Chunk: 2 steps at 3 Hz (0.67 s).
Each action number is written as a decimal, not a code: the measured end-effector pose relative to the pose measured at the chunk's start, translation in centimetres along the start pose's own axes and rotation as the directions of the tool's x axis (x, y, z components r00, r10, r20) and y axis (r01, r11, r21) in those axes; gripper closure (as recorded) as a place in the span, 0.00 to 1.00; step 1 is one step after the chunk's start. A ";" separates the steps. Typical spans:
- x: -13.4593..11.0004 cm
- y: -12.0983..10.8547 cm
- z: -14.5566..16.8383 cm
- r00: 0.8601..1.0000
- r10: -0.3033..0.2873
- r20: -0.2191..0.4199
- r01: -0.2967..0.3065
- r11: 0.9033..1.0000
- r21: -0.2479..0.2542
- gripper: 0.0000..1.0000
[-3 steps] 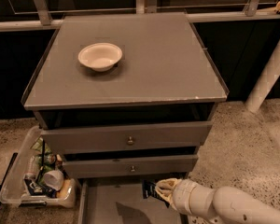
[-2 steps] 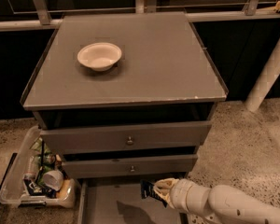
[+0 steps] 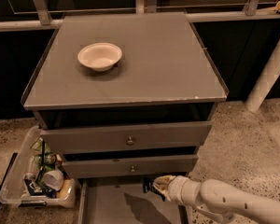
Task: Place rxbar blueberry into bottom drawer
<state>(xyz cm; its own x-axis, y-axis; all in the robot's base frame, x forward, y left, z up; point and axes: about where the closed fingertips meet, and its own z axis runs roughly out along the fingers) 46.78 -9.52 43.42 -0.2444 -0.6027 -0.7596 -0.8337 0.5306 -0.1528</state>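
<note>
Fingers (image 3: 163, 183): pale, pressed together on the near end of the snack bar (image 3: 148, 186), as far as the view shows; the bar sticks out past their tips to the left

Gripper (image 3: 157, 185): low at the front right of the cabinet, just under the lower knobbed drawer front (image 3: 130, 164), over the right part of the bottom drawer (image 3: 107, 204); white arm (image 3: 233, 202) reaching in from the lower right

Change: against a second ago, gripper and bar sit lower, closer to the drawer floor; nothing else in the scene has shifted. Judged meaning: the carry is near its end, with only lowering and letting go left, and the bar not yet resting on the floor

Snack bar: small, flat, dark navy wrapper, lettering too small to read; held above the grey floor, near the drawer's back right corner; its shadow lies on the floor just beside it

Bottom drawer: pulled out, shallow, plain grey floor, side rails visible

Surroundings: upper knobbed drawer front (image 3: 126, 136) slightly out; white bowl (image 3: 100, 56) on the cabinet top (image 3: 168, 64); clear bin (image 3: 11, 178) of clutter on the ground at left
</note>
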 end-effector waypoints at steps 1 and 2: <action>2.6 0.2 3.6 0.999 0.015 0.041 -0.013 0.998 -0.064 1.00; 5.7 1.3 6.4 0.996 0.066 0.059 -0.058 0.990 -0.131 1.00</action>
<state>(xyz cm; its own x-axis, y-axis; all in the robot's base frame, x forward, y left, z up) 47.50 -8.47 34.90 -0.2689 -0.5299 -0.8043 -0.8760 0.4818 -0.0245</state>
